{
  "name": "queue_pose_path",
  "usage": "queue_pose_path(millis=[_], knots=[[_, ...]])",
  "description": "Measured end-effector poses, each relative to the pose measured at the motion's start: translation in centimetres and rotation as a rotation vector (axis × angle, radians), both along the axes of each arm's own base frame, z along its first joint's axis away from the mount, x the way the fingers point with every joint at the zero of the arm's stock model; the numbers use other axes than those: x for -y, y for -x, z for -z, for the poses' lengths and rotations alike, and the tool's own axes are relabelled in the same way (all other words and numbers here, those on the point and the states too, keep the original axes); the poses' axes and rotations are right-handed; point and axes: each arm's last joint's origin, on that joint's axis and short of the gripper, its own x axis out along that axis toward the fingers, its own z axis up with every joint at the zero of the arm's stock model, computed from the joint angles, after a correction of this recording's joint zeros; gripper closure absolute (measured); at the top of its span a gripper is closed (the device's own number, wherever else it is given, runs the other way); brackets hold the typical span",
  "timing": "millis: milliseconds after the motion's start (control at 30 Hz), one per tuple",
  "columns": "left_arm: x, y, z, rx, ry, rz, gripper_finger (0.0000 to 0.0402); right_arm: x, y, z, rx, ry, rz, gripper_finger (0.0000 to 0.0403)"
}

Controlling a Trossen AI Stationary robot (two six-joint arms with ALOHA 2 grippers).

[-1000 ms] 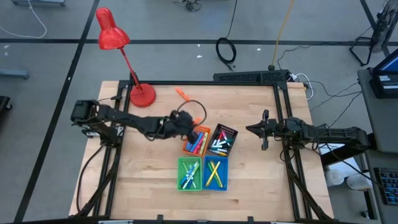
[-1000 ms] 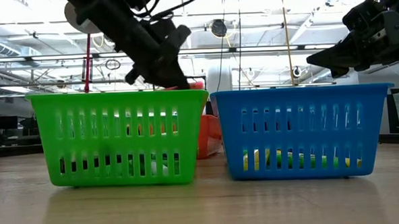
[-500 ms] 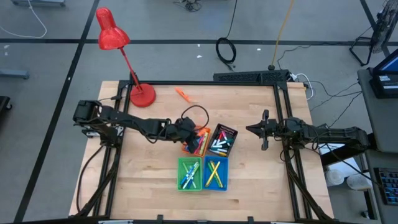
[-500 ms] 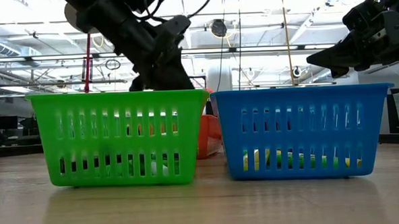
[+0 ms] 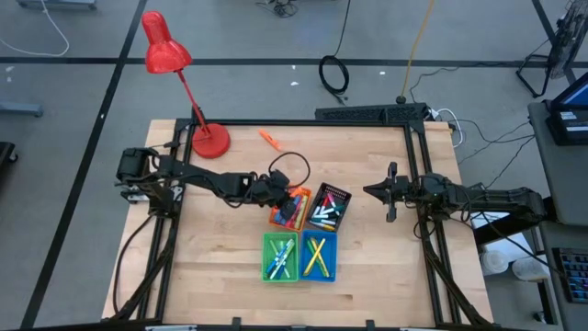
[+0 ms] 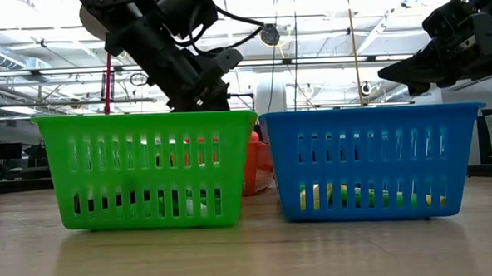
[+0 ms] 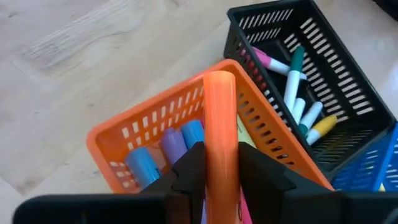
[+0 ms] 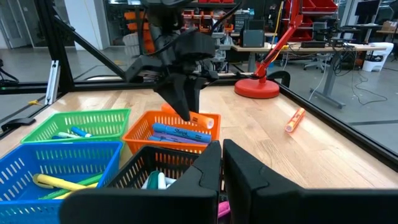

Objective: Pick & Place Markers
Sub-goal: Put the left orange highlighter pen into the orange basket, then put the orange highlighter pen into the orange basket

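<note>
Pale matt wood-grain table [image 5: 230, 267]; slotted moulded plastic bins, green [image 6: 147, 167], blue [image 6: 372, 157], orange [image 7: 143, 130] and black [image 7: 323, 74]; smooth satin plastic orange marker [image 7: 220, 124]; glossy red lamp [image 5: 170, 55]; matt black plastic left gripper [image 7: 217, 171].

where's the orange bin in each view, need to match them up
High view: orange bin at table centre, under the left gripper.
Low view: a sliver of it shows between the green bin and blue bin.
Left wrist view: centre, its rim beneath the held orange marker.
Right wrist view: centre-left.
Shared landmark: the green bin, in three of the views.
</note>
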Motion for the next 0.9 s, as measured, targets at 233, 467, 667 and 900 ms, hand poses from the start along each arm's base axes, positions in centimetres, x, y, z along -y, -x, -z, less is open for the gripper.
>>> queue_pose_path(millis=[233, 467, 667, 900], knots=[[0.0, 0.0, 0.0, -0.002, -0.006, 0.008, 0.0293, 0.0, 0.0, 0.0, 0.000, 0.000, 0.000, 0.0394], [0.0, 0.0, 0.0, -0.008, -0.049, 0.047, 0.0291, 0.0, 0.0, 0.0, 0.000, 0.000, 0.000, 0.0394], [-1.4, 0.0, -1.7, 0.067, -0.116, 0.042, 0.0291, 0.0, 0.0, 0.0, 0.000, 0.000, 0.000, 0.0394], [-5.3, 0.8, -2.9, 0.079, -0.216, -0.163, 0.0288, 0.0, 0.0, 0.0, 0.000, 0.000, 0.000, 0.0394]])
